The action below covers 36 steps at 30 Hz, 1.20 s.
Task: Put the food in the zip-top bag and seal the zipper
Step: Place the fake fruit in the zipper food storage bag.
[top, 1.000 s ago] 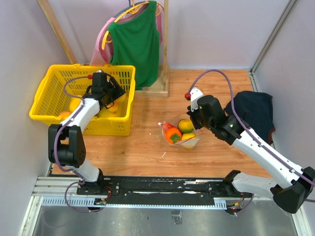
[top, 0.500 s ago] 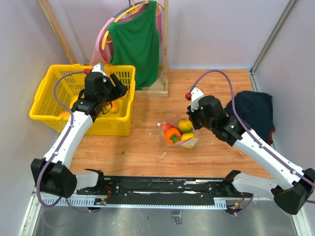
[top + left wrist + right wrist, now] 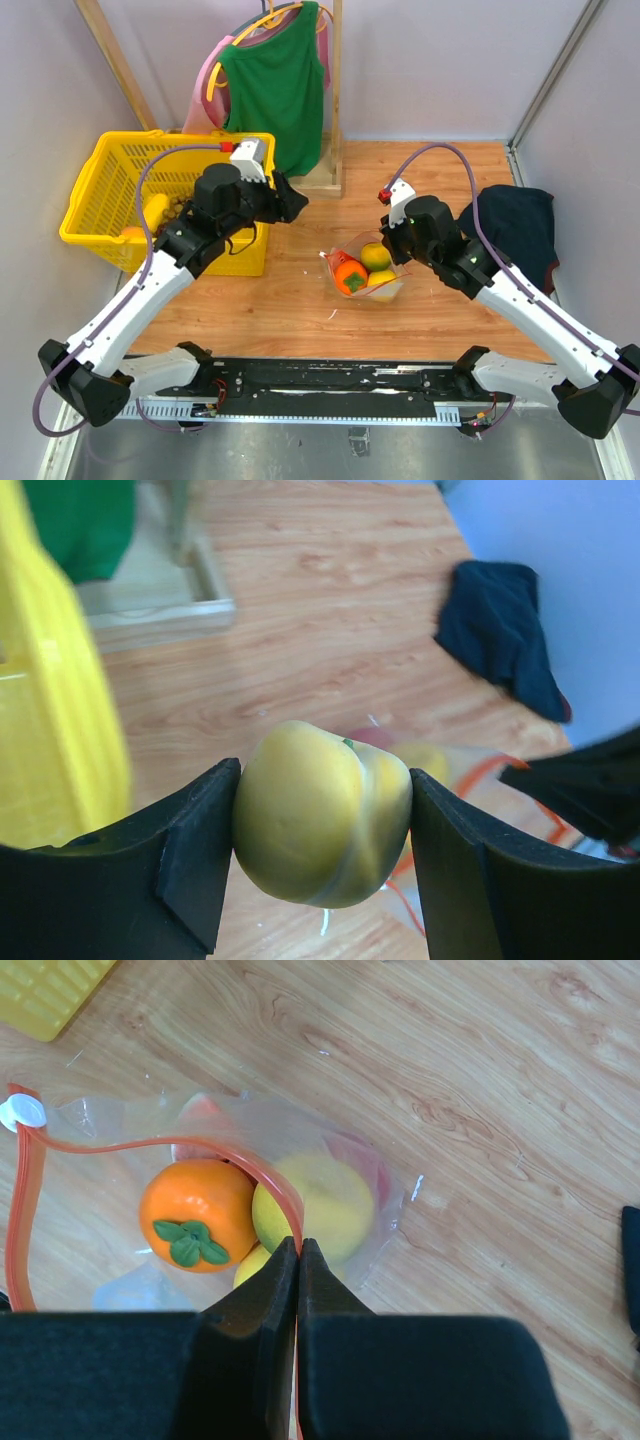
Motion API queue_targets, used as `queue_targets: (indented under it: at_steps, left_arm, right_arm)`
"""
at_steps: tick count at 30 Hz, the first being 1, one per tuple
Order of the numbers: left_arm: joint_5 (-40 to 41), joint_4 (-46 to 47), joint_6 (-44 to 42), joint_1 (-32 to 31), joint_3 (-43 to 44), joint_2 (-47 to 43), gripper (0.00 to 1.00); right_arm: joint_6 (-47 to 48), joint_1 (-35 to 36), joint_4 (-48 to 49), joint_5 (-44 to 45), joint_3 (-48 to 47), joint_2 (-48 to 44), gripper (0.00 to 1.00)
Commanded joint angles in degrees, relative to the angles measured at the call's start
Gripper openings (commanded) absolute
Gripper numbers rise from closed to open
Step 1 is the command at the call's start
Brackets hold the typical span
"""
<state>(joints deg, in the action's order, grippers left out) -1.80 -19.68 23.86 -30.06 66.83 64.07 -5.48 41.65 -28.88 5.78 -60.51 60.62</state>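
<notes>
Left gripper (image 3: 322, 815): clamped around the yellow fruit (image 3: 315, 840), short of the zip-top bag (image 3: 398, 1188).
Right gripper (image 3: 298, 1252): pinched tight on the zipper (image 3: 120, 1146).

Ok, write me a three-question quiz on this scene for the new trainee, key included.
1. True or false: the left fingers are empty.
2. The right fingers pinch: A the zipper of the zip-top bag; B a fruit; C nothing.
3. Fill in: the fruit with green leaves inside the bag is coloured ____.
Key: 1 false, they hold a yellow-green fruit; 2 A; 3 orange.
</notes>
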Motion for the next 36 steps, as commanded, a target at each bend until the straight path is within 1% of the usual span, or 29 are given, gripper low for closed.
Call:
queue_targets:
  at_steps: [1, 3, 9, 13, 17, 23, 27, 30, 33, 36]
  left_arm:
    - [0.24, 4.58, -5.36, -7.19, -1.18, -1.59, 0.43]
    - [0.55, 6.53, -6.94, -10.93, -2.15, -1.38, 0.42]
    - [2.46, 11.87, -11.61, -21.83, -3.64, 1.56, 0.42]
    - [3.97, 14.11, -14.86, -26.84, -4.10, 5.09, 0.43]
    - [7.01, 14.54, -18.36, -29.38, -4.06, 8.79, 0.43]
    - [8.62, 17.10, -21.21, -32.49, -5.74, 12.23, 0.43]
    - [14.14, 17.38, -22.79, -33.83, -6.50, 13.64, 0.44]
    - [17.48, 18.06, -22.80, -33.87, -6.86, 14.04, 0.48]
    - [19.48, 19.00, -22.62, -33.99, -7.23, 14.21, 0.58]
    - [21.64, 18.53, -22.38, -33.94, -6.83, 15.10, 0.64]
  right_arm:
    - [-1.13, 0.53, 2.23, -0.62, 0.61, -1.07, 0.01]
    - [-1.19, 0.54, 2.25, -0.61, 0.58, -1.04, 0.01]
    - [-1.16, 0.50, 2.21, -0.60, 0.68, -1.46, 0.01]
    - [-1.43, 0.53, 2.14, -0.91, 1.02, -2.23, 0.01]
    - [-1.95, 0.49, 2.50, -1.14, 2.05, -3.53, 0.01]
    - [-1.53, 0.49, 2.43, -1.17, 1.85, -4.62, 0.01]
    - [-1.38, 0.54, 2.43, -1.27, 2.15, -5.07, 0.01]
    - [-1.38, 0.53, 2.54, -1.47, 2.24, -5.24, 0.01]
    - [-1.38, 0.53, 2.68, -1.35, 2.56, -5.54, 0.01]
    - [-1.39, 0.53, 2.81, -1.52, 2.85, -5.76, 0.01]
